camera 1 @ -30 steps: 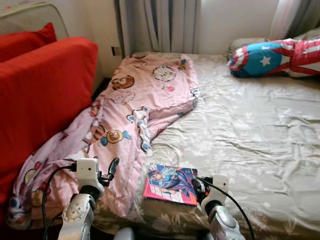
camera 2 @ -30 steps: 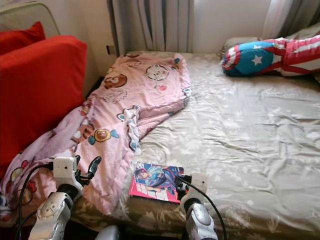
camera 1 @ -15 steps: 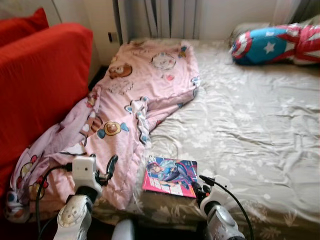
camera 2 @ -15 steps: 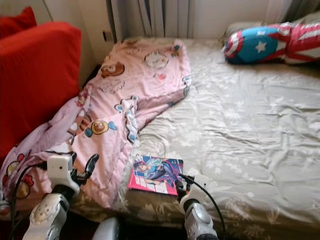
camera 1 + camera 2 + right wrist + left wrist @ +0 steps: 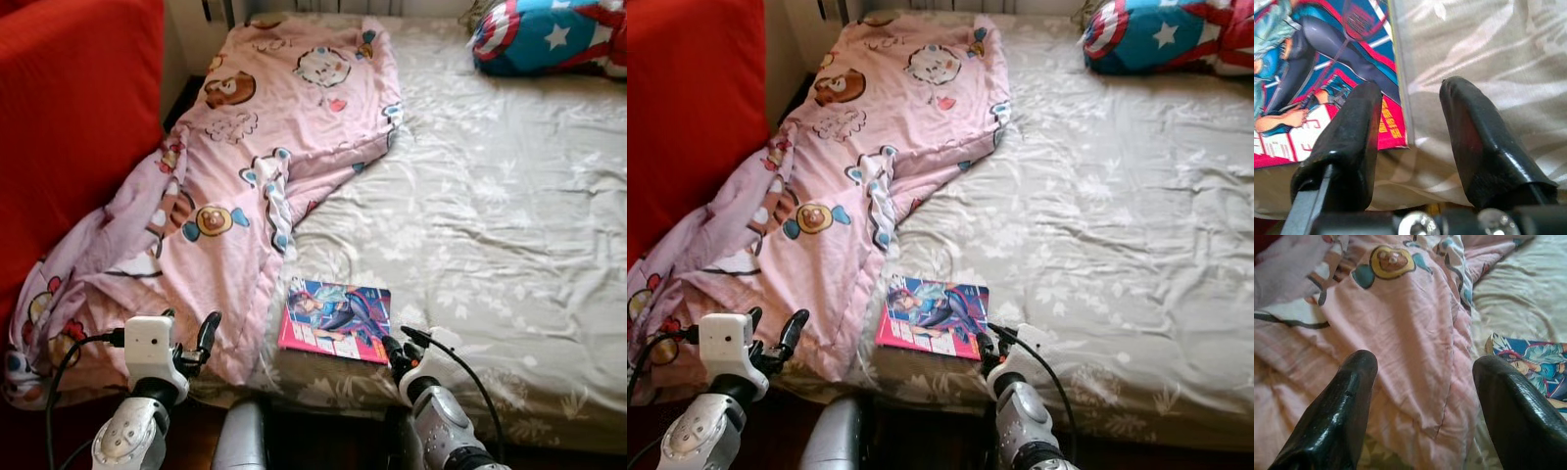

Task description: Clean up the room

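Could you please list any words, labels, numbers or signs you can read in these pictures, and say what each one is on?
Comic book cover: yellow lettering on the red strip near its corner in the right wrist view, too blurred to read.
Comic book cover, white panels: print too small to read.
Star-patterned cushion: a white star, no words.
Pink cartoon blanket: pictures, no legible text.

Pink blanket (image 5: 274, 147) with cartoon bears, round faces and small red hearts, trimmed in white and blue. Grey-green bed sheet (image 5: 509, 215) with pale white flowers all over. Bright comic book (image 5: 336, 320) with a blue-haired cartoon figure, pink-red edges, white boxes. Plain red sofa (image 5: 69, 127). Blue pillow (image 5: 549, 34) with a white star, red and white stripes. Shiny black fingers (image 5: 1342, 406), silver arms.
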`<state>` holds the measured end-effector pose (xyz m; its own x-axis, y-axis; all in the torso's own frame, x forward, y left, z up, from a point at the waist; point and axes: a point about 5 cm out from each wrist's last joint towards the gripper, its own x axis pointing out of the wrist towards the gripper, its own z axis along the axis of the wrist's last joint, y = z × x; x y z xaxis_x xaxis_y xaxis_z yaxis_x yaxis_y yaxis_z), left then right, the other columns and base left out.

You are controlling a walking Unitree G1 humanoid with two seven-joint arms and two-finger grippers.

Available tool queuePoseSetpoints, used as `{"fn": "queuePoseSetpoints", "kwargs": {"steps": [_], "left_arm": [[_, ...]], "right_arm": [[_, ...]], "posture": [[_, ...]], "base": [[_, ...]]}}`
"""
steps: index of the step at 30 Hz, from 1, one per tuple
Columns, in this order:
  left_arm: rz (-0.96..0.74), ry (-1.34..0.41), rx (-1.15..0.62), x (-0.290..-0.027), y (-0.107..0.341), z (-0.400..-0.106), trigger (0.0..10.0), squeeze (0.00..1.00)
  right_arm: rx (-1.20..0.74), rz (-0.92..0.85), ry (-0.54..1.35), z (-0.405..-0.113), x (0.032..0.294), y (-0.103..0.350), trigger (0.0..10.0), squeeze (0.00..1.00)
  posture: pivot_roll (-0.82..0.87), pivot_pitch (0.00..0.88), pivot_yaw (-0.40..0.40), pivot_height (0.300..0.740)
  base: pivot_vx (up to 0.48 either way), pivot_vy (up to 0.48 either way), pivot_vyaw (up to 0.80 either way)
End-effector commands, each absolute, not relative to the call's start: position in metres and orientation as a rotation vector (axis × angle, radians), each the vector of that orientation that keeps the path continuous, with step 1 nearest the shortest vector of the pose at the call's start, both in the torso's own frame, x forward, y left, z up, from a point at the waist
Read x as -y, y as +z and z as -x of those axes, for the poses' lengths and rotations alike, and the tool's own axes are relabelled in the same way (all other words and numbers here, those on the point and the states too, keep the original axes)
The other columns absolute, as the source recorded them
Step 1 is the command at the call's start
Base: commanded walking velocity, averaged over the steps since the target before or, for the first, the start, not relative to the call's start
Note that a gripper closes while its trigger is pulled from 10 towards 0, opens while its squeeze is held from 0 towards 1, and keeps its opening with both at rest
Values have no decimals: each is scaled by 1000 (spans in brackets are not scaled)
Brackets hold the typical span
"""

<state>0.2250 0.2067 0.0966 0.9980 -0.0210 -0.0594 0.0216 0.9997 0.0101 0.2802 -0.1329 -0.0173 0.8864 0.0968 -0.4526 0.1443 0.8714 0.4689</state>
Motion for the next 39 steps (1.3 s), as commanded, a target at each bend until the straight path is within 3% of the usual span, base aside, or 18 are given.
{"fn": "queuePoseSetpoints", "kwargs": {"steps": [1,17,28,31,39], "left_arm": [[-10,-23,-77,-207,97,-220,10000,0],[-17,-6,-130,-210,103,-198,10000,0],[-22,0,-153,-211,103,-189,10000,0],[-31,-3,-161,-211,103,-187,10000,0],[-46,-4,-158,-213,105,-186,10000,0]], "right_arm": [[-520,-559,-36,-273,131,-24,10000,0],[-489,-747,39,-274,131,-22,10000,0],[-541,-924,-6,-265,133,-31,10000,0],[-642,-924,46,-258,122,-37,10000,0],[-686,-929,158,-264,105,-30,10000,0]], "posture": [[262,301,17,621],[286,356,23,621],[303,371,30,621],[305,378,34,621],[303,379,32,621]], "base": [[0,0,0],[0,0,0],[0,0,0],[0,0,0],[0,0,0]]}}
